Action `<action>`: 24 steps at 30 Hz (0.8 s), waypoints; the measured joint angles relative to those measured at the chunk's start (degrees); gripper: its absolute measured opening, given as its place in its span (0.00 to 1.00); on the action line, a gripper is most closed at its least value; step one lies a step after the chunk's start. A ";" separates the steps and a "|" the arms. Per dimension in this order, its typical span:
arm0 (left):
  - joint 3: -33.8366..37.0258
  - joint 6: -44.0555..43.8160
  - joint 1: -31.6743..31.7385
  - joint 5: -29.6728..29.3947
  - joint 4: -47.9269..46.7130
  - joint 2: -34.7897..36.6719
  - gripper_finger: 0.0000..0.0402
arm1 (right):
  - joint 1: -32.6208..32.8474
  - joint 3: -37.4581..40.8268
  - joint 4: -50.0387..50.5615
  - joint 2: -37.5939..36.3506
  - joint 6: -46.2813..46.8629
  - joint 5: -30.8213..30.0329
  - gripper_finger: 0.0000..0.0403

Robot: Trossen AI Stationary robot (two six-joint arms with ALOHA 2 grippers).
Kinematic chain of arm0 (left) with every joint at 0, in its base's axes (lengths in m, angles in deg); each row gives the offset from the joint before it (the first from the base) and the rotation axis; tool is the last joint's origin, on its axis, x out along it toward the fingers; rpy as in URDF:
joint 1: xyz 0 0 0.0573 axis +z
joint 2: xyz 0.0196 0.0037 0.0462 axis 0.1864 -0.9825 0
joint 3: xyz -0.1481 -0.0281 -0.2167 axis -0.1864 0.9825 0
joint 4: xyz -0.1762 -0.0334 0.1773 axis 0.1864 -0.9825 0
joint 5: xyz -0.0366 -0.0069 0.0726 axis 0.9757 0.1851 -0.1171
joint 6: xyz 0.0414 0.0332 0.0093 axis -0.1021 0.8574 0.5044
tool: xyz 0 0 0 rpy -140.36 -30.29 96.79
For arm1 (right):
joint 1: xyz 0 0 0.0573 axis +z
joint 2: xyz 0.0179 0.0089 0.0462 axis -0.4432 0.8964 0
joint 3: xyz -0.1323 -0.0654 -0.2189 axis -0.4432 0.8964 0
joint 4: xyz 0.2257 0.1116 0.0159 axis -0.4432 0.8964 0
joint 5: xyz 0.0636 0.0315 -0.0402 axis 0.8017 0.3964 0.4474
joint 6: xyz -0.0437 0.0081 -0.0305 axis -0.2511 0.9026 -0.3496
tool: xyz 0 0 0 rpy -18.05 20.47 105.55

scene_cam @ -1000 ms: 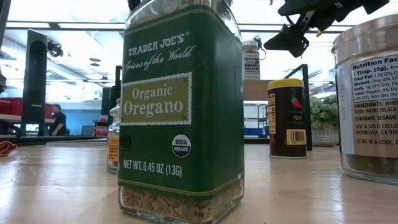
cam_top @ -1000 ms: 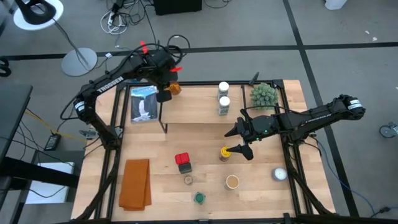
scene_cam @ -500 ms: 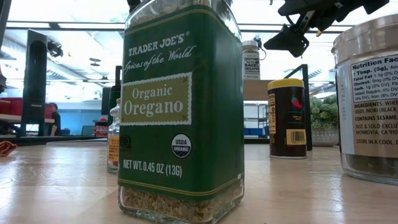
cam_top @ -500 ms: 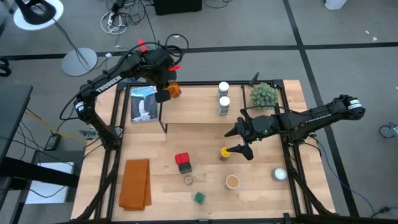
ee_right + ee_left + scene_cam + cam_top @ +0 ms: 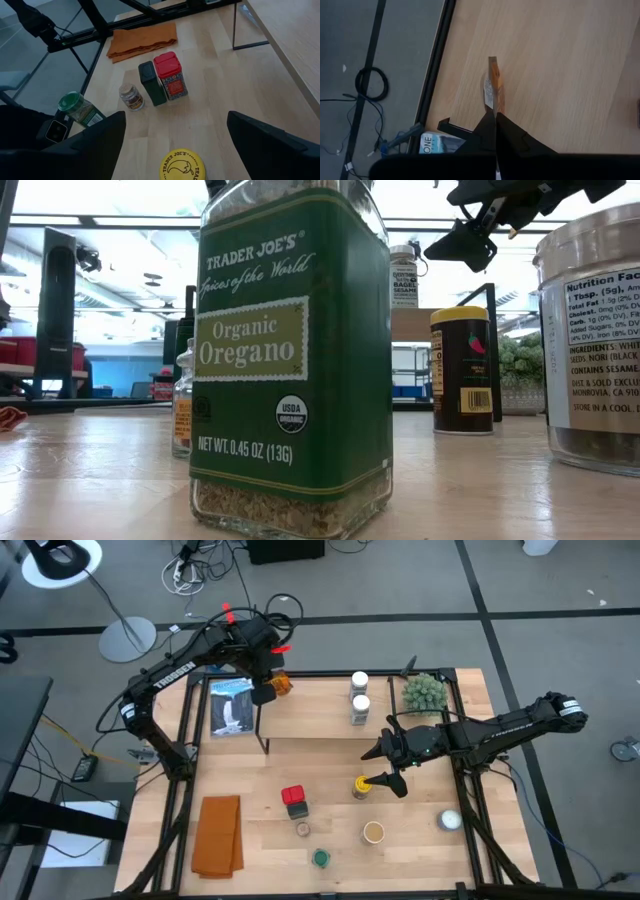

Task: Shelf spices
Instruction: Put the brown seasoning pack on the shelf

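Observation:
In the high view my left gripper [image 5: 270,687] is shut on the amber packet [image 5: 283,683] over the far-left corner of the shelf [image 5: 320,720]. Two white-capped jars [image 5: 360,692] stand on the shelf board. My right gripper [image 5: 379,768] is open, and its fingers hang above the yellow-lidded jar [image 5: 182,164] without touching it. That jar stands on the table before the shelf. The red tin [image 5: 292,796], a dark tin [image 5: 298,810], a small jar [image 5: 303,830], the green-lidded oregano jar [image 5: 320,858] and the tan-lidded jar [image 5: 373,832] also stand on the table. My left gripper pinches the amber packet between its two fingers [image 5: 496,131], at the packet's end nearest them [image 5: 492,106]. The fingers slant down from the table's far-left side. The packet sticks out past the fingertips over the shelf board. Whether it touches the board, I cannot tell.
The spiky green plant ball [image 5: 423,692] sits at the shelf's right end. A white dome [image 5: 450,820] lies near the table's right edge. An orange cloth [image 5: 218,835] lies near-left, and a blue booklet [image 5: 232,705] lies left of the shelf. Black frame rails [image 5: 186,775] border the table.

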 joint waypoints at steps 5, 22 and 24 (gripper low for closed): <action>0.00 -1.59 0.00 0.00 0.04 0.00 0.00 | -0.01 0.00 0.00 0.00 0.02 0.02 0.86; 2.25 -3.18 -0.02 -0.01 1.21 0.02 0.07 | -0.01 0.00 0.00 0.00 0.02 0.03 0.86; 2.34 -3.16 -0.02 -0.02 1.47 0.02 0.08 | 0.00 0.00 0.02 0.00 0.02 0.04 0.86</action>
